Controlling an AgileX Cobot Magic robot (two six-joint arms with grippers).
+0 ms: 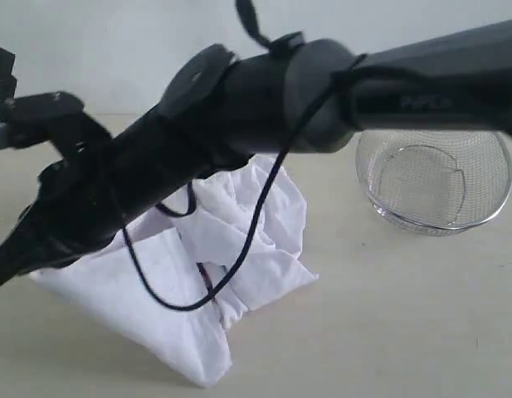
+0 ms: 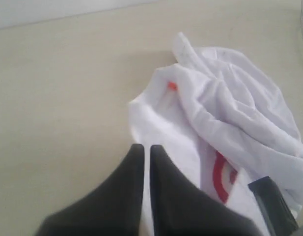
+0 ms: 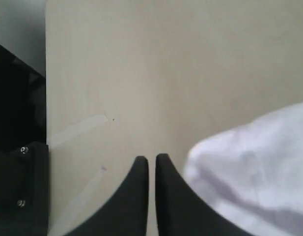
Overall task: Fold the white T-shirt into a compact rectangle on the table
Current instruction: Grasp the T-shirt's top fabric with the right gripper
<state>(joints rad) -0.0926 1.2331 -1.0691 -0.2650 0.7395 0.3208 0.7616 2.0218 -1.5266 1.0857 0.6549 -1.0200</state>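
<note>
The broad pale beige matte surface (image 1: 405, 315) carries everything. A thick black robot arm (image 1: 322, 91) crosses the exterior view from 3 o'clock toward 9 o'clock, above the cloth. The soft white cotton T-shirt (image 1: 276, 249) lies crumpled in a heap on the surface at about 7 o'clock from the middle. The round silver wire-mesh basket (image 1: 434, 186) stands at 2 o'clock, well apart from the shirt. The left fingers (image 2: 126, 187) are pressed narrow over the shirt's edge. The right fingers (image 3: 136, 196) are likewise narrow, just beside the cloth, with nothing seen between them. Red curved lettering (image 2: 220, 177) and a small orange neck tag (image 2: 172, 86) show among the folds.
</note>
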